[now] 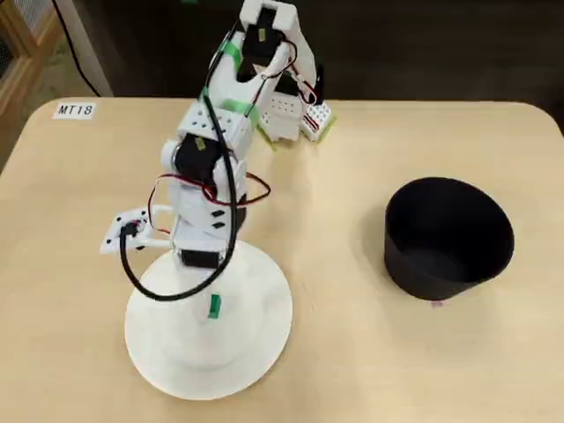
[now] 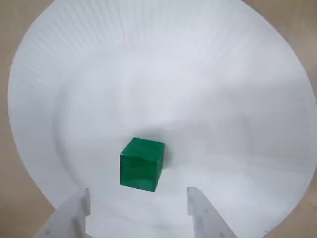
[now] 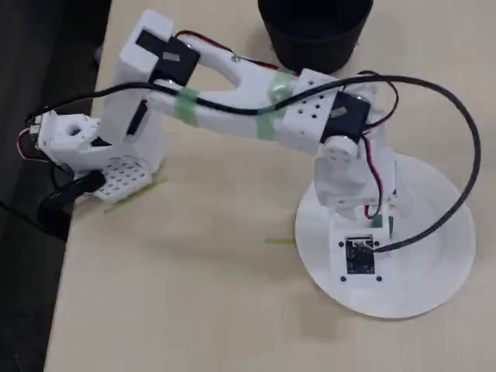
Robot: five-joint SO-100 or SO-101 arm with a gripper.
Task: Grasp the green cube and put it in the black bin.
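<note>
The green cube [image 2: 141, 164] sits on a white paper plate [image 2: 198, 74], seen close up in the wrist view. My gripper [image 2: 138, 212] is open and points down at the plate. Its two white fingertips [image 2: 75, 214] stand on either side of the cube and just short of it, not touching it. In a fixed view the cube [image 1: 214, 306] shows as a green sliver under the arm, on the plate [image 1: 256, 352]. The black bin [image 1: 449, 238] stands upright and empty to the right of the plate. In another fixed view the cube [image 3: 385, 225] peeks out beside the wrist, and the bin [image 3: 314, 31] is at the top.
The arm's base [image 1: 282, 115] is mounted at the table's far edge. A black cable [image 1: 150, 286] loops from the wrist over the plate. A label "MT18" [image 1: 74, 110] is at the far left corner. The tabletop [image 1: 352, 352] is light wood.
</note>
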